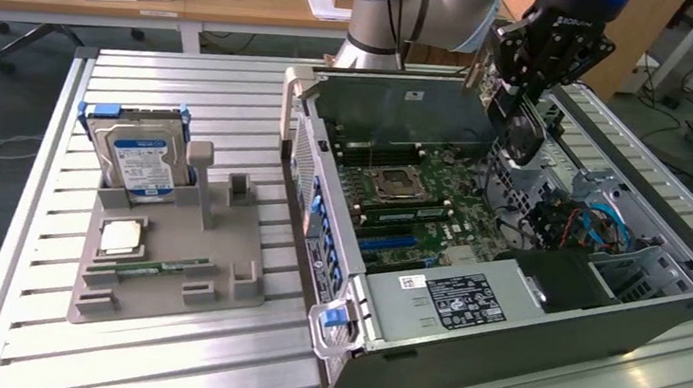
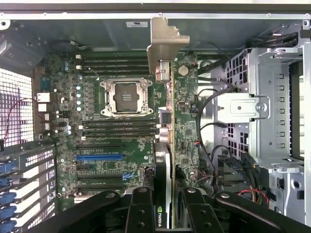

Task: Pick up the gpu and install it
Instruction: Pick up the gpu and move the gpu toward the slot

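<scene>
Hanging over the open computer case, the pincer is clamped on the gpu. It holds the card edge-on above the motherboard, with the silver bracket at the end away from the fingers. On the bench, at the exterior view's left, a grey holder carries a hard drive standing upright.

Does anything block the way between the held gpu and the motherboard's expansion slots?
Nothing visible does. The gpu hangs in the fingers above the open case; the slots lie bare, and the cables sit aside by the drive cage.
</scene>
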